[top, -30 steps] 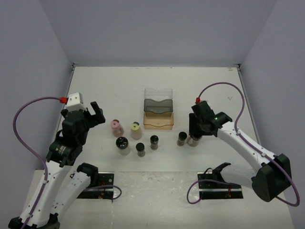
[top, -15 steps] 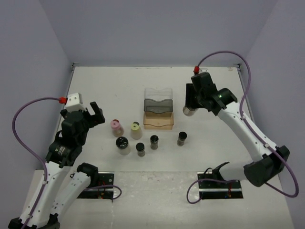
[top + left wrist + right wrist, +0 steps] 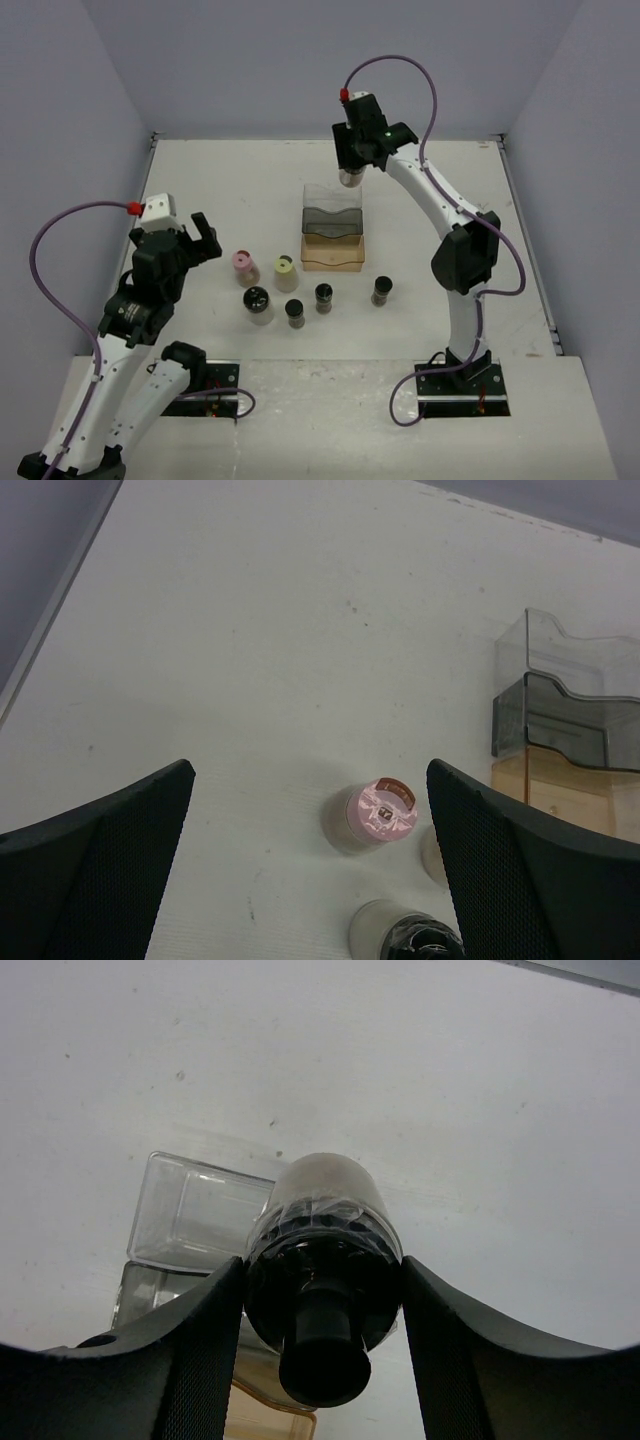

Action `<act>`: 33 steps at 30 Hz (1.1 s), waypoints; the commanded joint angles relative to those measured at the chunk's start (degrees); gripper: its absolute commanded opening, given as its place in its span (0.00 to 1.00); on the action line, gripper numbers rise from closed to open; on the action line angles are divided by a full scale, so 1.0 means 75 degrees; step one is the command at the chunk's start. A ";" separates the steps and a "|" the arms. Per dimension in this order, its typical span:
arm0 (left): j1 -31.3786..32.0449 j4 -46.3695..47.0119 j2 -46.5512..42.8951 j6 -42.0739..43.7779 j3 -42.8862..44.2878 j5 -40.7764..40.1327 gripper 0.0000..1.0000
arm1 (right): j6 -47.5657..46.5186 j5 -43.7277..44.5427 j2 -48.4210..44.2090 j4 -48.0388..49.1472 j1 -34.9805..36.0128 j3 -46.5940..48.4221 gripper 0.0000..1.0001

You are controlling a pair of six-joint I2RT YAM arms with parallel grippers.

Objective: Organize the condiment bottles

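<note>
Precision matters: right gripper point(image 3: 322, 1305), clamped on a black-capped jar point(image 3: 325, 1205), hangs by the far clear tier point(image 3: 185, 1210); centre it, lower upright, release. Meanwhile left gripper point(image 3: 310, 790) gapes above the pink-capped jar point(image 3: 378, 815).

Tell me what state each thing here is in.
Left tool: open, empty.
Right tool: closed on held jar.
Held jar: lifted, near rack.
Pink-capped jar: upright, capped.
Yellow-green-capped jar: upright, capped.
Four black-capped jars: upright, capped.
Rack: empty.
</note>
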State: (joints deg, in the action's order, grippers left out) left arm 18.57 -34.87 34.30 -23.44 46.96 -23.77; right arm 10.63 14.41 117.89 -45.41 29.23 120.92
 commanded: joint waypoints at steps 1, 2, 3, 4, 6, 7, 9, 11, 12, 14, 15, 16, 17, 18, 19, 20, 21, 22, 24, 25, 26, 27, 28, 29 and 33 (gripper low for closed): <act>0.0056 0.0173 0.0160 -0.0062 -0.0109 -0.0018 1.00 | -0.0433 -0.0538 0.0078 0.0334 0.0016 0.0787 0.00; 0.0056 0.0173 0.0195 -0.0074 -0.0109 -0.0007 1.00 | -0.0445 -0.0748 0.0114 0.0394 0.0016 0.0741 0.00; 0.0056 0.0185 0.0219 -0.0062 -0.0109 0.0017 1.00 | -0.0457 -0.0820 0.0149 0.0417 0.0016 0.0717 0.00; 0.0056 0.0185 0.0265 -0.0062 -0.0109 0.0029 1.00 | -0.0457 -0.0855 0.0161 0.0418 0.0016 0.0682 0.00; 0.0056 0.0185 0.0301 -0.0062 -0.0109 0.0064 1.00 | -0.0457 -0.0914 0.0103 0.0511 0.0016 0.0367 0.00; 0.0056 0.0196 0.0301 -0.0062 -0.0109 0.0064 1.00 | -0.0457 -0.0914 0.0033 0.0593 0.0016 0.0214 0.00; 0.0056 0.0197 0.0313 -0.0050 -0.0109 0.0075 1.00 | -0.0457 -0.0996 -0.0108 0.0757 0.0016 -0.0150 0.00; 0.0056 0.0208 0.0325 -0.0050 -0.0109 0.0087 1.00 | -0.0457 -0.1043 -0.0132 0.0769 0.0016 -0.0348 0.00; 0.0056 0.0197 0.0325 -0.0050 -0.0109 0.0099 1.00 | -0.0492 -0.1055 -0.0155 0.0781 0.0016 -0.0454 0.00; 0.0056 0.0208 0.0348 -0.0039 -0.0109 0.0111 1.00 | -0.0492 -0.1020 -0.0167 0.0851 0.0016 -0.0676 0.00; 0.0056 0.0208 0.0371 -0.0039 -0.0121 0.0099 1.00 | -0.0504 -0.0973 -0.0156 0.0886 0.0016 -0.0736 0.00; 0.0056 0.0208 0.0371 -0.0039 -0.0109 0.0099 1.00 | -0.0515 -0.0926 -0.0156 0.0840 0.0016 -0.0783 0.00; 0.0056 0.0208 0.0383 -0.0039 -0.0109 0.0111 1.00 | -0.0515 -0.0891 -0.0121 0.0805 0.0016 -0.0795 0.00; 0.0056 0.0208 0.0395 -0.0039 -0.0121 0.0111 1.00 | -0.0504 -0.0868 -0.0120 0.0781 0.0016 -0.0830 0.00; 0.0056 0.0208 0.0406 -0.0039 -0.0109 0.0111 1.00 | -0.0515 -0.0856 -0.0144 0.0804 0.0016 -0.0923 0.00; 0.0056 0.0208 0.0407 -0.0039 -0.0121 0.0122 1.00 | -0.0527 -0.0856 -0.0167 0.0816 0.0016 -0.0982 0.00; 0.0056 0.0220 0.0418 -0.0027 -0.0121 0.0134 1.00 | -0.0539 -0.0856 -0.0202 0.0851 0.0016 -0.1041 0.00; 0.0056 0.0208 0.0430 -0.0027 -0.0121 0.0134 1.00 | -0.0562 -0.0856 -0.0202 0.0851 0.0016 -0.1041 0.00; 0.0056 0.0220 0.0453 -0.0027 -0.0109 0.0146 1.00 | -0.0597 -0.0856 -0.0051 0.0758 0.0016 -0.0971 0.00; 0.0056 0.0232 0.0442 -0.0027 -0.0109 0.0146 1.00 | -0.0655 -0.0809 0.0031 0.0734 0.0016 -0.0855 0.00; 0.0056 0.0232 0.0465 -0.0027 -0.0109 0.0146 1.00 | -0.0679 -0.0785 0.0125 0.0711 0.0005 -0.0796 0.00; 0.0056 0.0220 0.0465 -0.0027 -0.0109 0.0157 1.00 | -0.0703 -0.0762 0.0323 0.0711 0.0005 -0.0725 0.00; 0.0056 0.0220 0.0454 -0.0027 -0.0109 0.0158 1.00 | -0.0726 -0.0715 0.0418 0.0676 -0.0019 -0.0585 0.00; 0.0056 0.0220 0.0453 -0.0015 -0.0109 0.0158 1.00 | -0.0715 -0.0715 0.0511 0.0652 -0.0031 -0.0514 0.00; 0.0056 0.0243 0.0477 -0.0015 -0.0121 0.0181 1.00 | -0.0738 -0.0645 0.0828 0.0640 -0.0078 -0.0245 0.00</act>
State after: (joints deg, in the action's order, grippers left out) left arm 18.57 -34.83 37.67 -23.42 46.15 -22.74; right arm 6.37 8.05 123.00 -42.37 29.10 115.57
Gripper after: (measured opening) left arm 0.998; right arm 0.604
